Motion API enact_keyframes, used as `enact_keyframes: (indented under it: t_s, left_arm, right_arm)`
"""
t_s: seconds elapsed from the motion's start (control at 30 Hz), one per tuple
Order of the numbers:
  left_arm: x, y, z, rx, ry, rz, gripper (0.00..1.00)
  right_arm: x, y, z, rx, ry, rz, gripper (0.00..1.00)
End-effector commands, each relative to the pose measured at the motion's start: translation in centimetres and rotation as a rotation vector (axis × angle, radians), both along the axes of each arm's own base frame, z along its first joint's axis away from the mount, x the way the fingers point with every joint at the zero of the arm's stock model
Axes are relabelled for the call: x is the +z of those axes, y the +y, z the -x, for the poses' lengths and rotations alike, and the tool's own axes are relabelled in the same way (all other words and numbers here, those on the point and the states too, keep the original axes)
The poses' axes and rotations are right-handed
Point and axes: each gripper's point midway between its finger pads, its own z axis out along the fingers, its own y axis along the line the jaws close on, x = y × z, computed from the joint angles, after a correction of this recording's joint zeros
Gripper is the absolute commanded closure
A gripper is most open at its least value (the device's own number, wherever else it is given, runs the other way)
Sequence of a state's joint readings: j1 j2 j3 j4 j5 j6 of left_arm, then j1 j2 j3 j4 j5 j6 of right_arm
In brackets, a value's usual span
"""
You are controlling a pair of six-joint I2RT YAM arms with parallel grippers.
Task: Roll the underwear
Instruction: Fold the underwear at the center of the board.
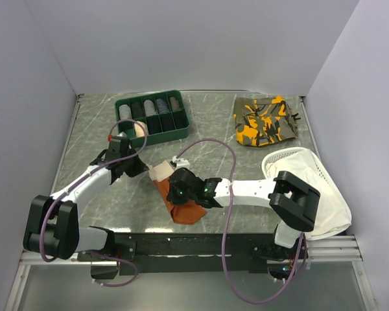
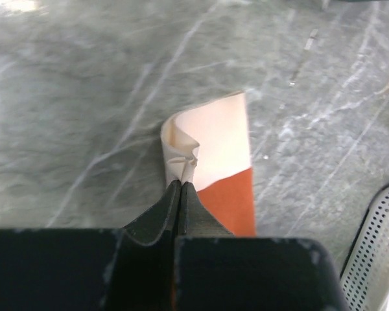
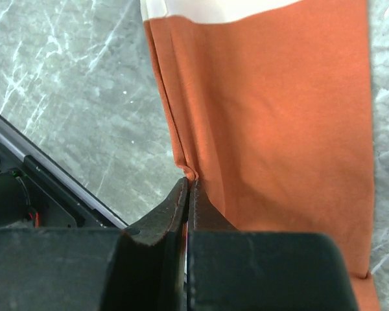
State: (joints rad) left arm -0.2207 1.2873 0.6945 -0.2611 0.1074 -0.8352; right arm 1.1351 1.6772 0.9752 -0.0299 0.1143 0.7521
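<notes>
**Item 1. Underwear** (image 1: 182, 206): rust-orange briefs w/ cream-white waistband panel. Lay on the grey marbled bench (image 1: 214, 133), near-centre, just ahead of the arm bases. Folded lengthwise into a narrow strip. Cream end pointed far-left and orange end pointed to the near edge. In left wrist view the cream end (image 2: 214, 146) curled up off the bench at its corner. Right wrist view showed the orange body (image 3: 272, 116) mostly flat, w/ a doubled fold along one long side.

**Item 2. L-arm fingers** (image 1: 143, 168): clenched, pinching a puckered corner of the cream waistband (tips at (image 2: 176, 194)).

**Item 3. R-arm fingers** (image 1: 172, 193): clenched, nipping the doubled orange edge partway along the strip (tips at (image 3: 179, 194)). R arm reached in from the right, over the garment.

**Item 4. Green tray** (image 1: 167, 137): far-left of centre, divided into compartments w/ rolled fabric pcs in dark, grey and tan. Well apart from item 1.

**Item 5. Camouflage garment** (image 1: 266, 121): orange-and-olive, folded, at far-right.

**Item 6. White cloth** (image 1: 329, 202): large, in a perforated white basket, at right side under the R arm's elbow.
</notes>
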Motion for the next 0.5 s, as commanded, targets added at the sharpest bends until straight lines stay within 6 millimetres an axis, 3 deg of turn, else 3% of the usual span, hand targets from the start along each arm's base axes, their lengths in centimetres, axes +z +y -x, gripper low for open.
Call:
enact_keyframes:
  t_s: [0.0, 0.47]
  left_arm:
    - [2.2, -0.8, -2.3, 0.009, -0.062, -0.009, 0.99]
    - [2.3, -3.9, -4.4, -0.037, -0.039, -0.054, 0.99]
  right_arm:
    - [1.3, -0.4, -0.3, -0.044, 0.006, -0.057, 1.0]
    - [0.7, -2.6, -0.9, -0.103, 0.002, -0.127, 1.0]
